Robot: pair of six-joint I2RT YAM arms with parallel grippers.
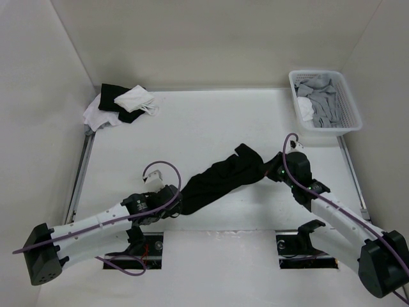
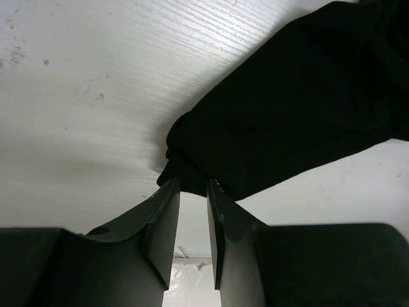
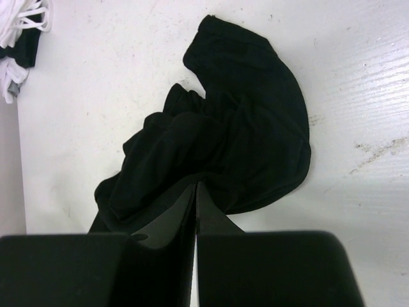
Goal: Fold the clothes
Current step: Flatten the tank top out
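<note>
Partly lost in its own black folds, the clothes [image 1: 220, 178] lie bunched in one long band on the table [image 1: 211, 121]. Both arms stretch out low towards the band. The right gripper [image 3: 195, 184] is pinched shut on its right end, while the left gripper [image 2: 193, 182], jaws slightly parted, meets its left end.

Robotics lab: plain white walls [image 1: 204, 45] enclose the worktable [image 1: 211, 121].
</note>
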